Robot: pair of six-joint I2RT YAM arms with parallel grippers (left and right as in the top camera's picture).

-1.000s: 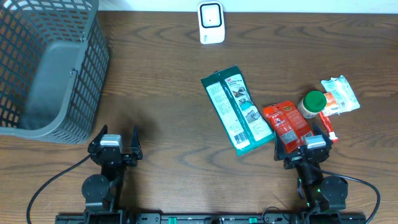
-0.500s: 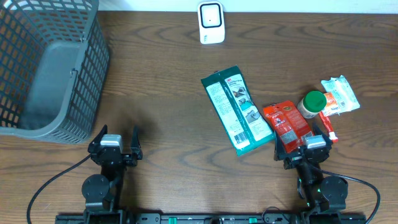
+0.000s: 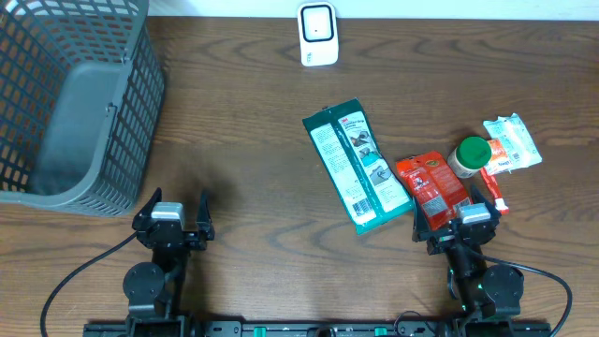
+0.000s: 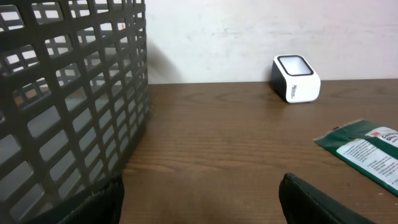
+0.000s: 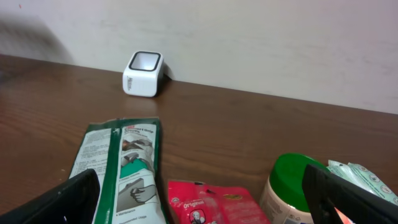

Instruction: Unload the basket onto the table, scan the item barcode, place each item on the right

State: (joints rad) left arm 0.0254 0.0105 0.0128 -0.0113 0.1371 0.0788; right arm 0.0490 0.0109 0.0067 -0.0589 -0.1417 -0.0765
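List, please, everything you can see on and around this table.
Table: one, brown wood, under everything.
Basket: one, grey mesh, far left.
Scanner: one, white, far edge, centre.
Green package: one, green and white, flat, right of centre.
Red packet: one, red, beside the package's right side.
Jar: one, green lid, right of the red one.
White packet: one, white and orange, far right.
Left pincer: one, black, open, empty, near edge.
Right pincer: one, black, open, empty, at the red one's near end.
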